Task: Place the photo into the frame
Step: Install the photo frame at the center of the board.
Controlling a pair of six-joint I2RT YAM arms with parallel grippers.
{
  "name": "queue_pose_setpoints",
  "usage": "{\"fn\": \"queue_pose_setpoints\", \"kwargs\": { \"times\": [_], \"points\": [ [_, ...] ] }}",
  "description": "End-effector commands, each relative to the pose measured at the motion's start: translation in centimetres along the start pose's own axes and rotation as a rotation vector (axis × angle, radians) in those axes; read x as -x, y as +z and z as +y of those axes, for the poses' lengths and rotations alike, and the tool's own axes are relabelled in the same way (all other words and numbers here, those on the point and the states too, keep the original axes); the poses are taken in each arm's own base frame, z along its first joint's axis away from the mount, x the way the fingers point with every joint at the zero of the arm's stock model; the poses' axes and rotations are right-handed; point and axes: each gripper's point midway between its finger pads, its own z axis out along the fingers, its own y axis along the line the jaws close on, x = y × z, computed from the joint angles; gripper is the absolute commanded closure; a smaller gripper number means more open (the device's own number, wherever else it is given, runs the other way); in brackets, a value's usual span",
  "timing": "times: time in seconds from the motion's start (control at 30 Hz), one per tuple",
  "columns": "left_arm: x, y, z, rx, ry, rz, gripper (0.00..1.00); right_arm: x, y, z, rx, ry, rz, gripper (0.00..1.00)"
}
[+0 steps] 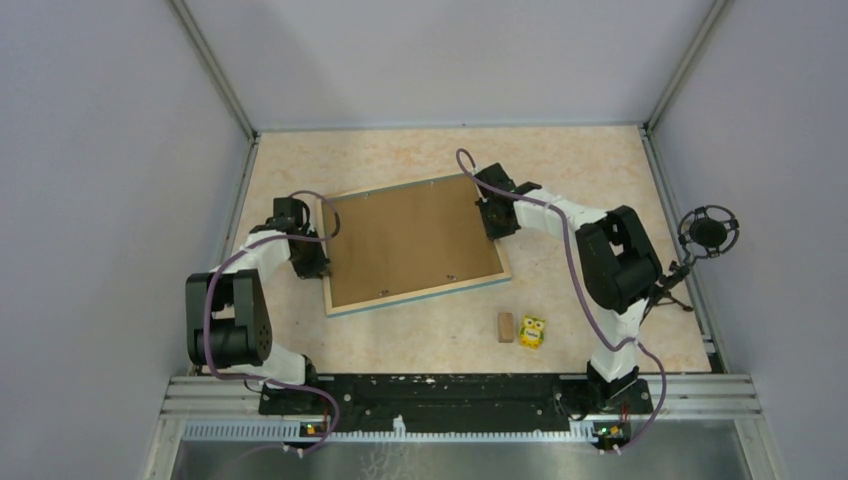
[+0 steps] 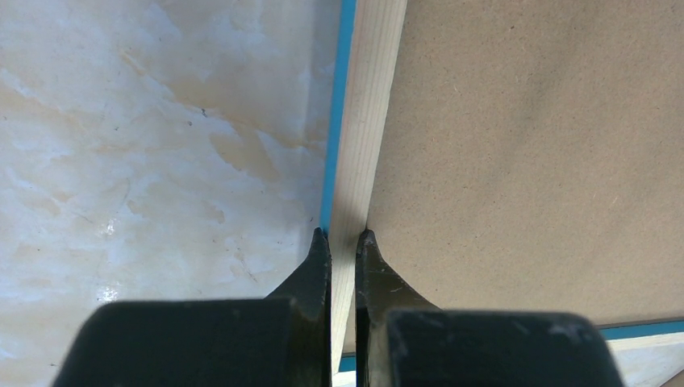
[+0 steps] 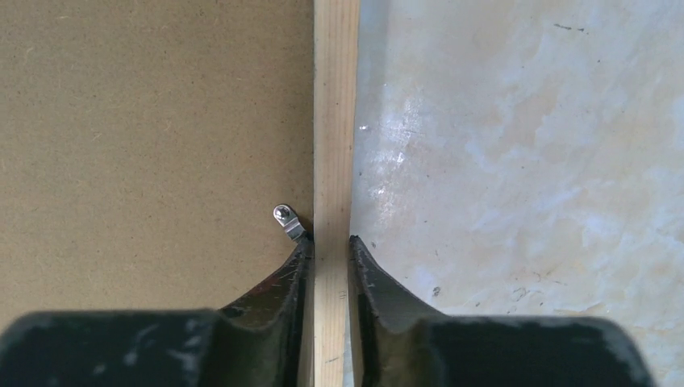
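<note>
Frame: the frame (image 1: 415, 294) lies flat in the middle of the worktop (image 1: 560, 170), back side up, a little crooked to the worktop's edges.
Inside the frame: a plain brown backing board (image 1: 410, 235) fills it, with light wood all around.
Left claw: the left claw (image 2: 344, 235) is squeezed narrow on the frame's wood strip on the side nearest the left edge.
Right claw: the right claw (image 3: 329, 239) is squeezed narrow on the wood strip on the side nearest the right edge.
Only the top view shows: a small wooden block (image 1: 505, 326) and a yellow toy (image 1: 532, 332), side by side near the near edge, right of the middle and apart from the frame.
The left wrist view and the top view show: a thin blue edge along the outside of the wood strip.
Only the right wrist view shows: a small metal clip (image 3: 286, 219) on the board, just beside the inner finger.
Writing: the toy has blue and green marks, too small to read.
</note>
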Motion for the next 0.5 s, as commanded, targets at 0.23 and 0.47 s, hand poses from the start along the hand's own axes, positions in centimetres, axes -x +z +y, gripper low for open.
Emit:
{"fn": "queue_pose_setpoints", "kwargs": {
  "times": [0.23, 0.47],
  "points": [
    [0.1, 0.5, 0.5, 0.028, -0.05, -0.003, 1.0, 0.3, -1.2, 0.0, 0.01, 0.017, -0.015, 0.74],
    [0.1, 0.4, 0.4, 0.024, -0.048, 0.0, 1.0, 0.4, -2.7, 0.6, 0.067, 0.039, -0.052, 0.56]
  ]
}}
